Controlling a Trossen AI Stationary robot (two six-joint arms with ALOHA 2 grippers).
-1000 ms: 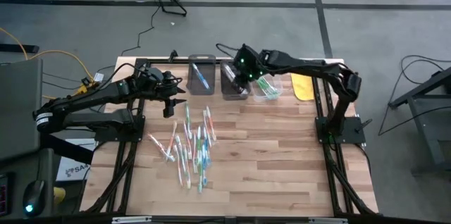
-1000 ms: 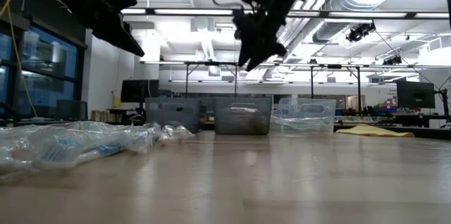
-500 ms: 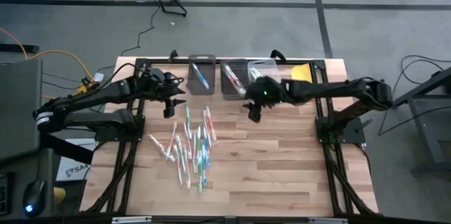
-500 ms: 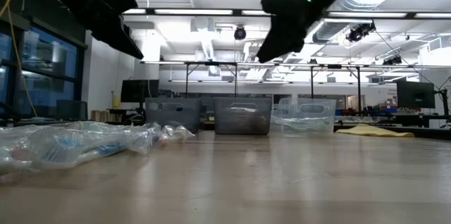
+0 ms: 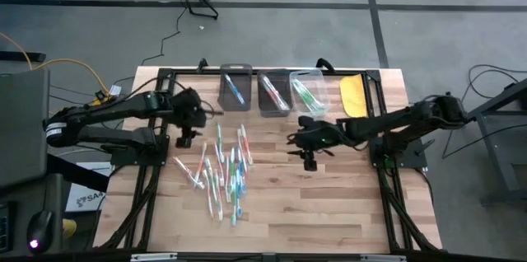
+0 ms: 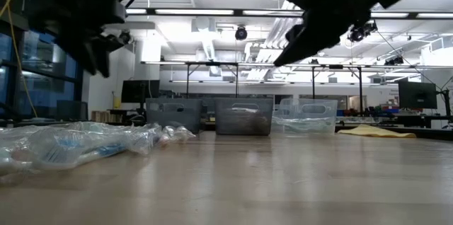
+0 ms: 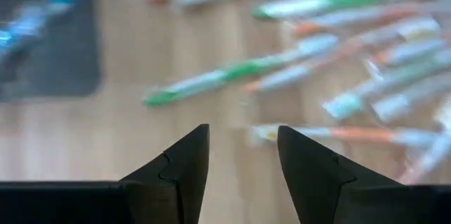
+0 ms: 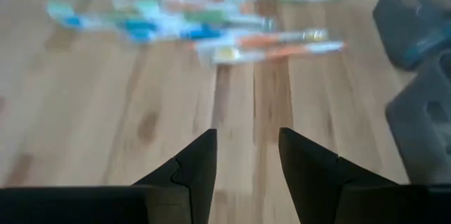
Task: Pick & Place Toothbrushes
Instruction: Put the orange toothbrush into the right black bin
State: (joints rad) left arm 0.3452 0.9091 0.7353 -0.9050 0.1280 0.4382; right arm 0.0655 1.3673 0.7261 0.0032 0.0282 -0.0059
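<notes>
Several toothbrushes [image 5: 222, 167] lie flat in a loose pile on the wooden table, left of its middle; they also show in the low view [image 6: 78, 143]. My left gripper [image 5: 184, 136] hangs open above the table at the pile's far left corner, tipped steeply down. In its wrist view [image 7: 243, 160] an orange-handled toothbrush [image 7: 366, 135] lies just beyond the fingertips, with bare wood between the fingers. My right gripper [image 5: 307, 160] hangs open over bare wood to the right of the pile, pointing toward it [image 8: 246, 157]. Neither touches anything.
Three bins stand in a row at the far edge: a dark one [image 5: 235, 89] with a blue toothbrush, a dark one [image 5: 274, 91] with a reddish one, and a clear one [image 5: 309, 93] with green ones. A yellow flat object [image 5: 354, 95] lies right of them.
My right gripper has swung from above the bins toward the table's near edge and downward, rolling as it went, and now hangs over the bare wood right of the pile. My left gripper has tipped from a shallow slant to pointing steeply down at the pile's far left corner.
</notes>
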